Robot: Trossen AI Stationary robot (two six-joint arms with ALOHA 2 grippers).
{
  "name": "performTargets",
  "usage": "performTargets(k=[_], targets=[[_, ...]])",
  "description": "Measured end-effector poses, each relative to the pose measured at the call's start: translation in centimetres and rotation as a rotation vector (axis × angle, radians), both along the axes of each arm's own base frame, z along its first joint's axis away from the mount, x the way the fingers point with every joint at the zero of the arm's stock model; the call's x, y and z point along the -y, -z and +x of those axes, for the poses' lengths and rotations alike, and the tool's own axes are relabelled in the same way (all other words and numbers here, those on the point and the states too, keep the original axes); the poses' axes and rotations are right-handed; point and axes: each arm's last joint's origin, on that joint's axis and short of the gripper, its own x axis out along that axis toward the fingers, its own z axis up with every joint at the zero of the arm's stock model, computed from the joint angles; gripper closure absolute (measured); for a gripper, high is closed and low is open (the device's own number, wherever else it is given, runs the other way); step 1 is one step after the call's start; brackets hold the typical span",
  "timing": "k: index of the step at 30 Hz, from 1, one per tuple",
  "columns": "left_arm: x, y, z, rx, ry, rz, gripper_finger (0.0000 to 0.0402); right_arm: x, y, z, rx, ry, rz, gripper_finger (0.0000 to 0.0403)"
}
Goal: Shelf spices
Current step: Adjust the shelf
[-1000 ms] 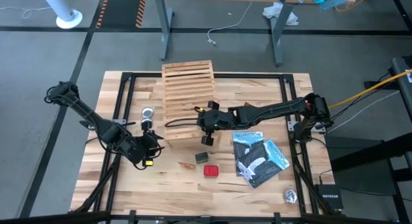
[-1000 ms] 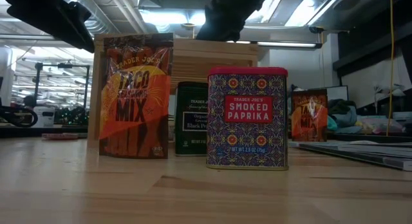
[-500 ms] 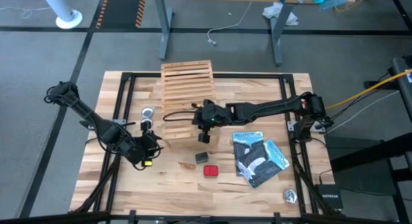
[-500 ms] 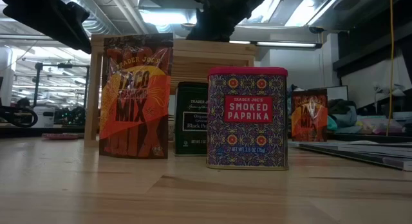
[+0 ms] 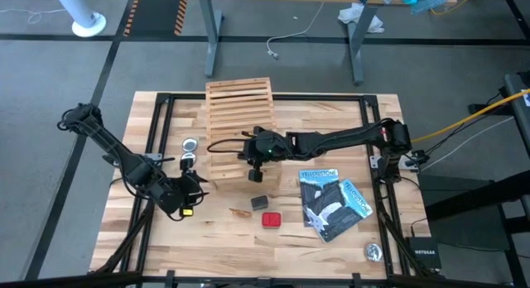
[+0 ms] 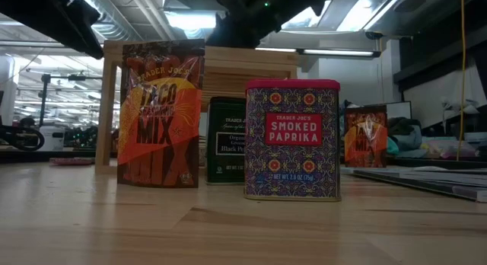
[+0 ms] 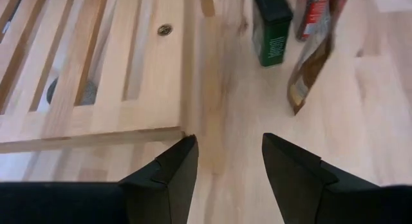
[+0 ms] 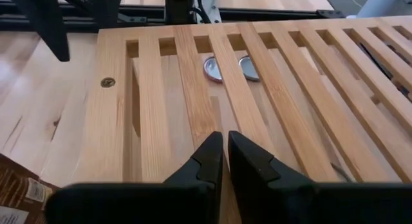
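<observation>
The shelf (image 5: pixel 241 122) lies flat at upper centre of the high view. The right gripper (image 5: pixel 253 174) sits at the shelf's lower edge, its fingers (image 8: pixel 212 161) pressed together over the slats and holding nothing. The left gripper (image 5: pixel 199 183), at lower left, has its fingers (image 7: pixel 168 172) parted and empty, just off the shelf's corner. On the bench (image 5: pixel 232 238), centre-bottom, there are three spices: a dark box (image 5: pixel 259 202), a red box (image 5: pixel 271 219) and one orange packet (image 5: pixel 241 211). Two silver tins (image 5: pixel 190 145) sit left of the shelf.

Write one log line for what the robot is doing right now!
right hand: shut, over rack | left hand: open, empty, beside rack | paprika box, pepper box, taco packet: on table
</observation>
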Motion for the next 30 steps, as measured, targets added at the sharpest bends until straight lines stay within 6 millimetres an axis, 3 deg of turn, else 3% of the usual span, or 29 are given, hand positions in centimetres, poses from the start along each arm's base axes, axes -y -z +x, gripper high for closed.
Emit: performTargets(k=[15,23,30], targets=[[-0.7,-2.7,-1.6,0.162,0.066,-0.005,0.0233,0.2,-1.0,0.5,0.063,-0.020,-0.026,0.0370],[-0.2,-3.4,-1.1,0.235,0.096,-0.038,0.0233,1.1,-1.2,0.6,0.080,-0.001,-0.053,0.0370],[0.9,-2.2,0.0,0.179,0.115,-0.056,0.0233,1.2,-1.3,0.6,0.086,-0.003,-0.052,0.0370]])
